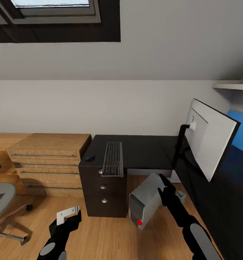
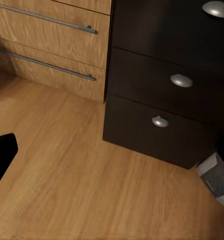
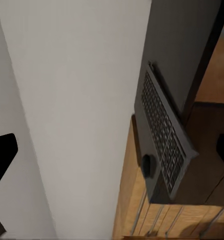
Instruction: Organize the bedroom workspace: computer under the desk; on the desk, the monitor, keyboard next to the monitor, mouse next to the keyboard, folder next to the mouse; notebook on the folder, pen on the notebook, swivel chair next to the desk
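— Nearer the computer (image 1: 147, 203)? 
— Right gripper (image 1: 167, 185), only overlapping its upper right edge at lower centre of the head view; fingers spread open with nothing between them. Left gripper (image 1: 71, 215) well apart at lower left, apparently spread around nothing.
— Lie of the case? 
— Tilted on the floor, long axis toward upper right, just right of the desk (image 1: 135, 148) drawers, not yet under. Grey box, red dot on front.

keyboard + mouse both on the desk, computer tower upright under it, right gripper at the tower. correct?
Not quite: the computer tower is not upright. The head view shows it tilted on the floor at the desk's opening, red button low on its front, with the right gripper in front of it in the view, not against it. The rest holds: the keyboard and the mouse both lie on the desk.
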### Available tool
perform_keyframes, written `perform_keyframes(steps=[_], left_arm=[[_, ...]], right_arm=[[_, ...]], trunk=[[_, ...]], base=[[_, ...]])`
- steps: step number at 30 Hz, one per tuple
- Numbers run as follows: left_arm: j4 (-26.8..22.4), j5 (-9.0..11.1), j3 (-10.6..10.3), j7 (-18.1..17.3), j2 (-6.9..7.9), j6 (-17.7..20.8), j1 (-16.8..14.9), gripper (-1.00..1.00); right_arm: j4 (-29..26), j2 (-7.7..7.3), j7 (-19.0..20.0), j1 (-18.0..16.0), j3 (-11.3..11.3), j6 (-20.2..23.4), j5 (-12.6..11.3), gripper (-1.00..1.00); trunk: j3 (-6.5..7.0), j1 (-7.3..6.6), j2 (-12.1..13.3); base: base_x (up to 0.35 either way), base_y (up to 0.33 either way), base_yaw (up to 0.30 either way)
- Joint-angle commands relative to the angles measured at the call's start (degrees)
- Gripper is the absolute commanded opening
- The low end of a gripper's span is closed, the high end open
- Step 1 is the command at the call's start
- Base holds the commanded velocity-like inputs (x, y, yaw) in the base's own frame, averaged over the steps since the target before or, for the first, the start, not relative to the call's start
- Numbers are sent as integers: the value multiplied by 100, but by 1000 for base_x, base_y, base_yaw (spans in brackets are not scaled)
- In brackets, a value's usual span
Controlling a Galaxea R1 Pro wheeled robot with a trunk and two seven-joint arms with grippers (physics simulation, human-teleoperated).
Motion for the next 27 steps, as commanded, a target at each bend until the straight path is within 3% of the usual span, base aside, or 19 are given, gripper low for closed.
perform_keyframes(steps=[1,10,27], left_arm=[[-11,57,-7,44,0,16,-1,100],[-11,71,1,41,8,22,-1,100],[-19,83,14,41,15,17,-1,100]], right_arm=[[-30,-5,-29,-1,4,5,0,100],[-61,-19,-98,0,4,5,125,100],[-54,-32,-103,0,-4,5,146,100]], trunk=[[14,-26,39],[176,-224,400],[481,-597,1081]], base=[[-334,-191,0],[-333,-142,0],[-344,-9,0]])
